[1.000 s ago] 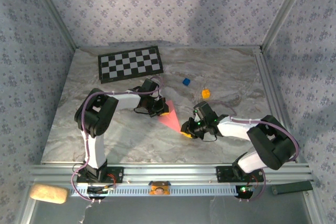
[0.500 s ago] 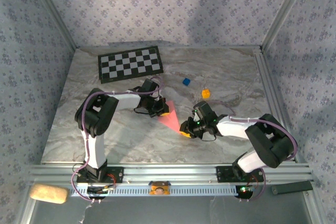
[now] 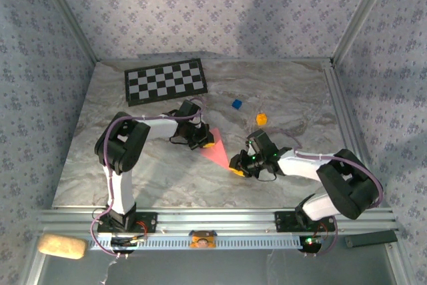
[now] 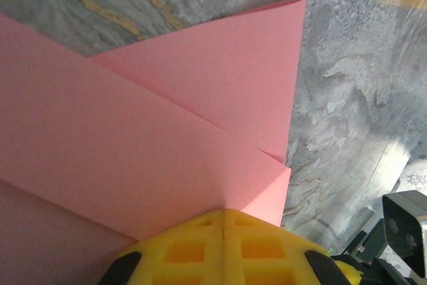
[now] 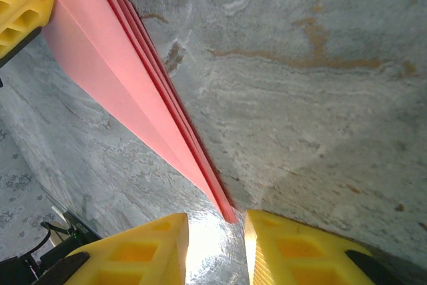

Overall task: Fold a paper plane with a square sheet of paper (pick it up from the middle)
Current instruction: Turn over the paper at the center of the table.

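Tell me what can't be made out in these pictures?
- Top view: the left gripper covers the wide end of the plane; the right gripper covers its tip.
- Left wrist view: the plane runs off the left edge.
- Top view: the blue block and orange block are too small to show fine details.

The left arm (image 3: 123, 145) stands up from its base at the near edge of the table (image 3: 167, 178). It bends at the elbow and reaches to the right, out to the middle. Its wrist tips down, so the left jaws point at the table top. Its two yellow fingers (image 4: 200, 228) are pressed tight together, with just a thin line between them.

The right arm (image 3: 340, 188) bends low and reaches to the left, toward the other arm. The right jaws sit low, close to the table, near the left jaws but not touching them. Their yellow fingers (image 5: 160, 231) stand a little apart, with a small gap between.
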